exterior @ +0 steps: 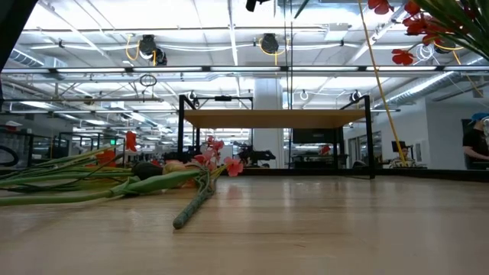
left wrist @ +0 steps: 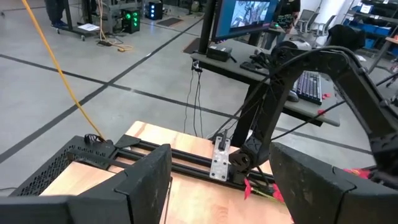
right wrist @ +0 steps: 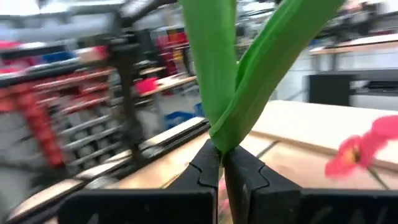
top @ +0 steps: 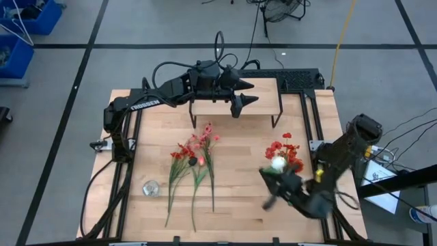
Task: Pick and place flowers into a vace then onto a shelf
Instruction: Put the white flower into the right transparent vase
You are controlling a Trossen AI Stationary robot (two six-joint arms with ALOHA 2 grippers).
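Observation:
Several flowers [top: 194, 158] lie on the wooden table left of centre, stems toward the near edge; they also show as flowers [exterior: 153, 179] in the low view. My right gripper [top: 273, 183], near the table's right side, is shut on a single white flower [top: 278, 163]. A clear glass vase [top: 151, 188] stands near the left front. The shelf [top: 235, 96] stands at the far middle, and my left gripper [top: 244, 92] hovers open over it, holding nothing. My right gripper pinches the white flower's green stem and leaves [right wrist: 225, 134] between its two fingers [right wrist: 208, 167]. The green parts rise out of the fingertips. The white flower is lifted clear of the table; the red blossoms [exterior: 412, 27] high in the low view are not held.
Black rails [top: 311, 113] run along the table's left and right sides. The shelf's thin black legs [exterior: 371, 137] stand on the far part of the table. Bare wood lies in the middle [top: 239, 171] between the lying flowers and my right arm.

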